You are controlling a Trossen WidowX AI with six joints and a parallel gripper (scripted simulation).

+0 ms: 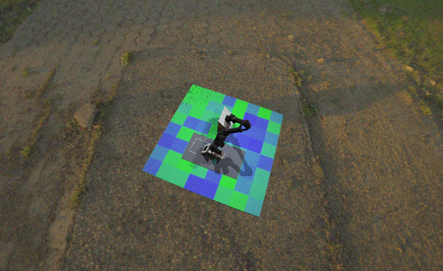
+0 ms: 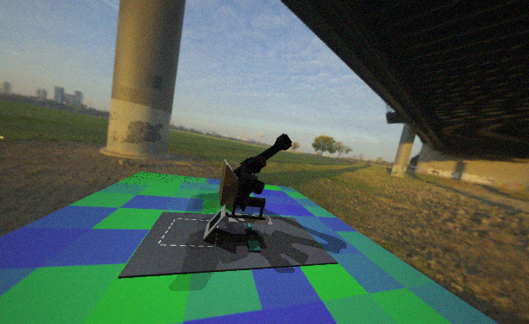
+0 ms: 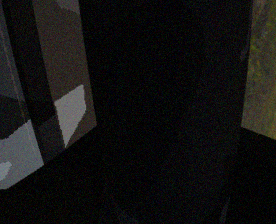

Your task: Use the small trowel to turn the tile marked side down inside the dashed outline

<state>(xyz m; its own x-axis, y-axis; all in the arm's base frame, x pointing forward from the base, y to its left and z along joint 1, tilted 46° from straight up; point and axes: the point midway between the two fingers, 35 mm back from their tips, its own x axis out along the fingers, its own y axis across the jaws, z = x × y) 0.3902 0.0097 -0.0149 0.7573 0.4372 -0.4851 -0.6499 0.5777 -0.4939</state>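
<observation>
The tile (image 1: 206,148) (image 2: 215,222) has a pale frame around a dark square and stands steeply tilted. Its low edge is by the right side of the dashed outline (image 2: 187,246), its high edge beside the gripper; its dark-square side faces up and left. My gripper (image 2: 248,217) is low over the mat (image 1: 230,170) (image 2: 143,263), just right of the tile, and shut on the trowel (image 2: 254,243). A separate teal object lies on the mat below the fingers. A pale strip runs under the gripper; I cannot tell if it is the blade. The wrist view is mostly dark.
A large thin panel (image 1: 223,117) (image 2: 228,186), pale on one side and brown on the other, stands upright close to the arm (image 1: 239,127) (image 2: 258,162). The mat lies on a table top (image 1: 199,182) (image 2: 219,288) patterned in green and blue.
</observation>
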